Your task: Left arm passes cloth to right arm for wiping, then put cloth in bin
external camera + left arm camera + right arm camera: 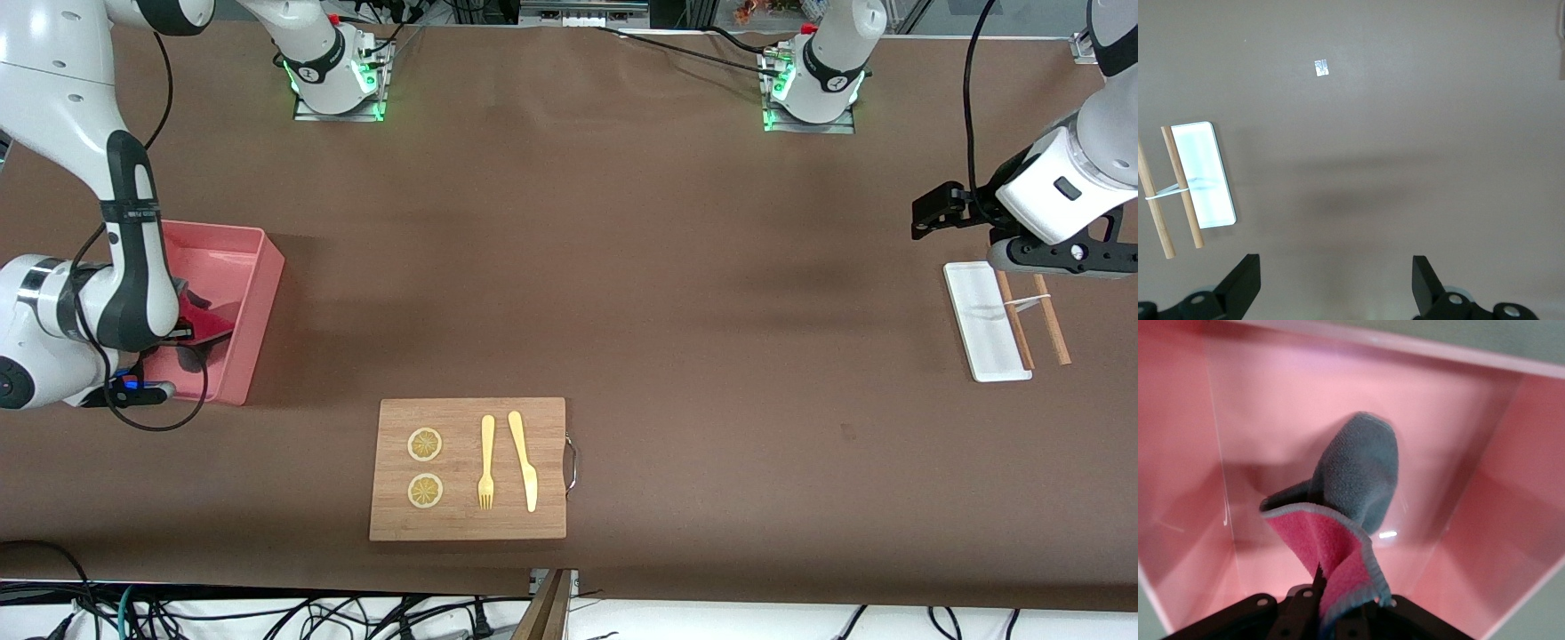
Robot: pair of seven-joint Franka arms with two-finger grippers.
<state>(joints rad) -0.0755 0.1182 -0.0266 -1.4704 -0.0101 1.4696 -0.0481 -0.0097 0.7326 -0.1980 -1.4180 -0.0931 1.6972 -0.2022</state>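
The salmon-pink bin [264,271] stands at the right arm's end of the table. My right gripper [188,327] reaches down inside it and is shut on the cloth [213,325]. In the right wrist view the cloth [1361,470] hangs from the right gripper [1328,590], grey face out and magenta face folded toward the jaws, with the bin's walls [1271,400] all around it. The cloth's lower end looks close to the bin floor. My left gripper [933,212] waits open and empty above the table at the left arm's end, its fingers [1245,280] wide apart.
A wooden cutting board [468,516] with two lemon slices, a yellow fork and a knife lies near the front camera. A narrow white tray [982,324] and two tied wooden sticks [1055,331] lie under the left arm. A small silver tag [1321,67] is on the table.
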